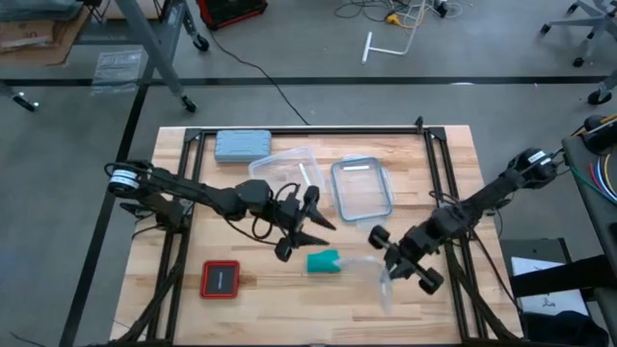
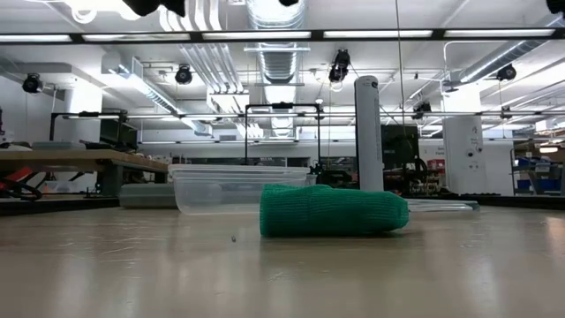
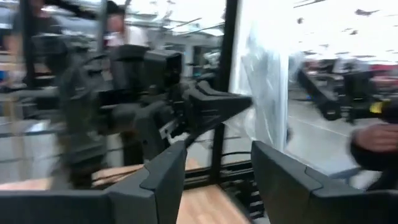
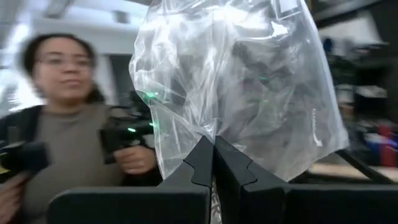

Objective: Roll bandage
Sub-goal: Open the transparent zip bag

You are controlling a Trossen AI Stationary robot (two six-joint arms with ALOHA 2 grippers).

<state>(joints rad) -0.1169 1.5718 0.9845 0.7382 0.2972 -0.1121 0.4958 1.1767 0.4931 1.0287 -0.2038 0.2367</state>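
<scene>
The bandage (image 1: 324,261) is a short teal-green roll lying on its side on the wood table; the low view shows it (image 2: 334,210) resting along its length. No gripper touches it. My left gripper (image 1: 313,231) hovers open just beyond the roll's far-left side, and its wrist view shows nothing between its fingers (image 3: 217,180). My right gripper (image 1: 388,262) is to the right of the roll, raised off the table and shut on a clear plastic bag (image 4: 236,81). My right gripper pinches the clear plastic bag between its two shut fingers at a gathered edge (image 4: 214,142). The crumpled bag spreads out beyond the fingertips. How many layers are held I cannot tell. The low view shows no part of the bag on the table.
A grey-blue hard case (image 1: 241,145) lies at the far left. A clear container (image 1: 362,188) and a clear lid (image 1: 289,172) sit behind the roll. A red-rimmed square (image 1: 221,280) lies near left. A person (image 4: 68,124) stands by the table.
</scene>
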